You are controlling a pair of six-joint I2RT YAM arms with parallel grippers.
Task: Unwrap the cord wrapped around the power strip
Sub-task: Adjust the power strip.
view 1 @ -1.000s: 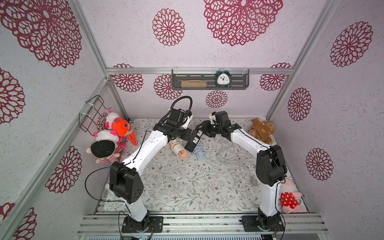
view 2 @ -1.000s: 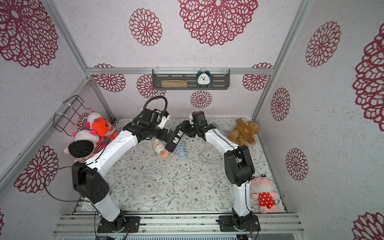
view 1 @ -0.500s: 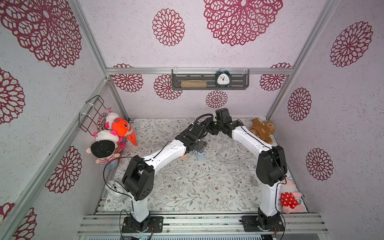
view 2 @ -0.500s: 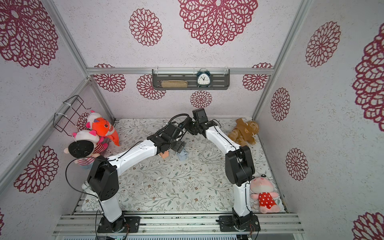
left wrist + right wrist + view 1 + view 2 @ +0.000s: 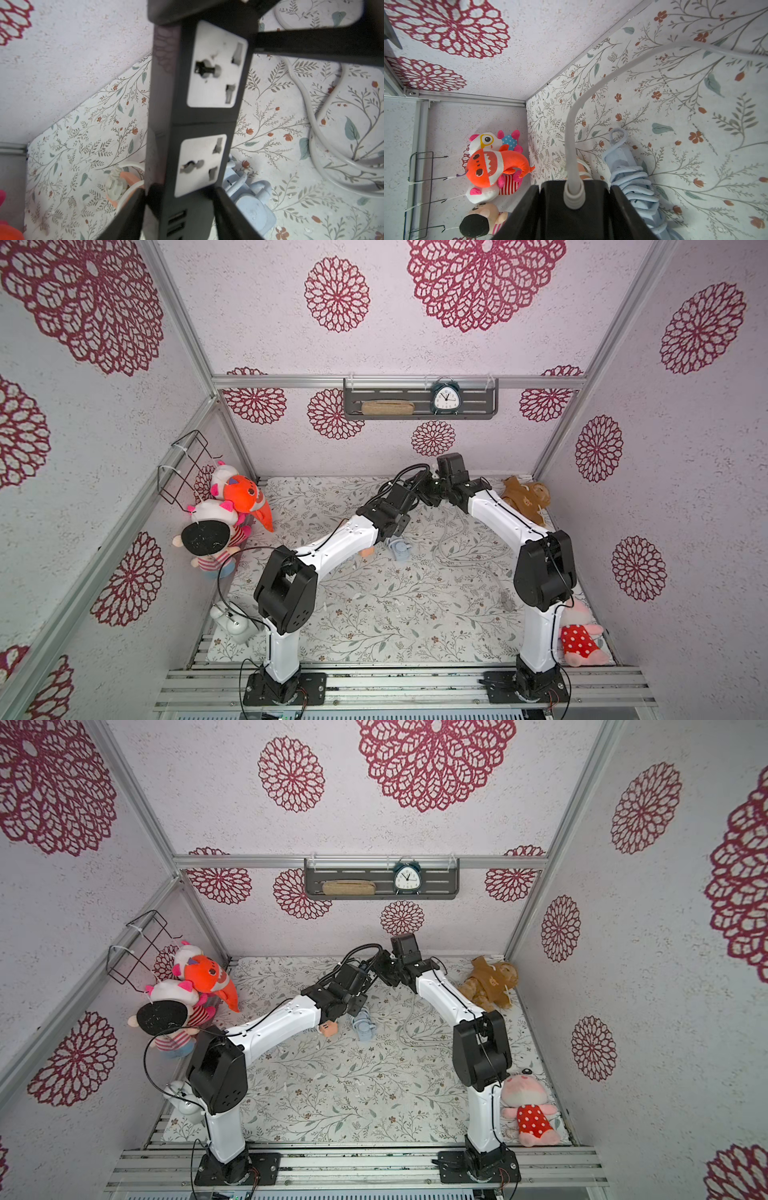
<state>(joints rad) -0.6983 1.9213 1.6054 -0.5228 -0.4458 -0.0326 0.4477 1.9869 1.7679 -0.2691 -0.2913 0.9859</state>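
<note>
A black power strip with white sockets hangs above the mat at the back middle, held at one end. My left gripper is closing on its sides near the USB ports; in a top view this gripper sits just left of the right one. My right gripper is shut on the strip's end where the white cord comes out. No cord is wound on the part of the strip I see. The cord lies in loose loops on the mat.
A blue strip with its cord wound round it and an orange one lie on the mat under the arms. Plush toys pile at the left wall, a brown bear back right, a pink doll front right.
The left arm moved a short way to the strip held by the right gripper. Its jaws went from wide open to closing on the strip. The right gripper kept its hold.
</note>
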